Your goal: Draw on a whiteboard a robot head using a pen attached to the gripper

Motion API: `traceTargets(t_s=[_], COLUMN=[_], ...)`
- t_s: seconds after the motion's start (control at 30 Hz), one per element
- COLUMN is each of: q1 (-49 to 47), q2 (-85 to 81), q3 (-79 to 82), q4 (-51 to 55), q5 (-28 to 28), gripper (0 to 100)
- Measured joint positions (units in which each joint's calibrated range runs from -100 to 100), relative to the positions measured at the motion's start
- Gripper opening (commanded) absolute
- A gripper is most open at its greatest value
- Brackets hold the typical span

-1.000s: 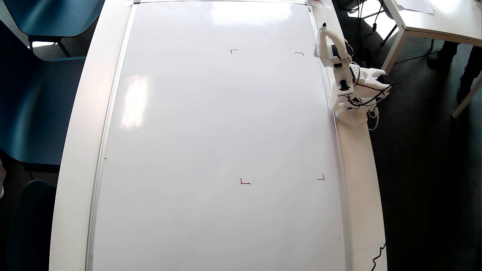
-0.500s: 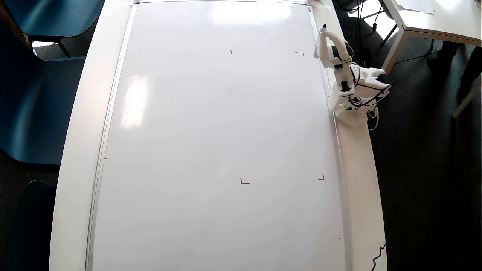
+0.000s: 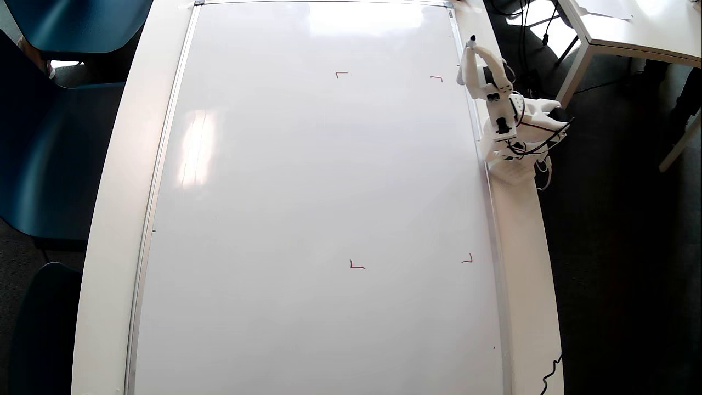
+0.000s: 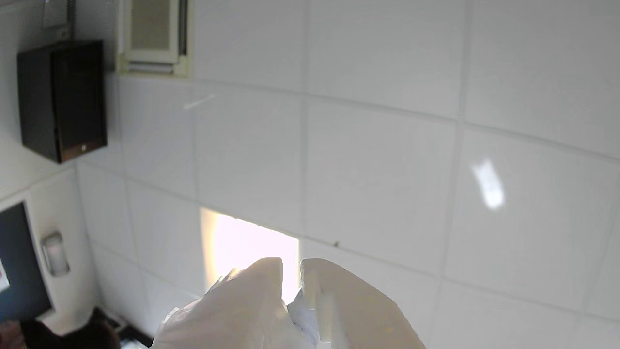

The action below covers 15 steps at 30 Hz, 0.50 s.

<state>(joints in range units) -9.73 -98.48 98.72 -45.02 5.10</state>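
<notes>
Overhead, the whiteboard (image 3: 307,208) is seen bare except for four red corner marks (image 3: 356,265); no blue line is drawn on it. The gripper (image 3: 470,52) is held beside the board's right frame, with the pen (image 3: 472,38) pointing away from the base. In the wrist view, the fingers (image 4: 261,291) are nearly closed, and the ceiling is faced.

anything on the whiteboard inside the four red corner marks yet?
Nothing drawn: the whiteboard is bare between the red corner marks, only glare. The hand sits at the board's right edge in the overhead view.
</notes>
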Motion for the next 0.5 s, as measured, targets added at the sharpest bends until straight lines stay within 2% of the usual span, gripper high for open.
traceTargets(t_s=[0.3,0.5], q1=[-3.4,-4.1], q2=[0.0,0.2], q3=[-7.9,-19.8], q4=[0.0,14.9], q5=[0.0,0.0], gripper=[2,2])
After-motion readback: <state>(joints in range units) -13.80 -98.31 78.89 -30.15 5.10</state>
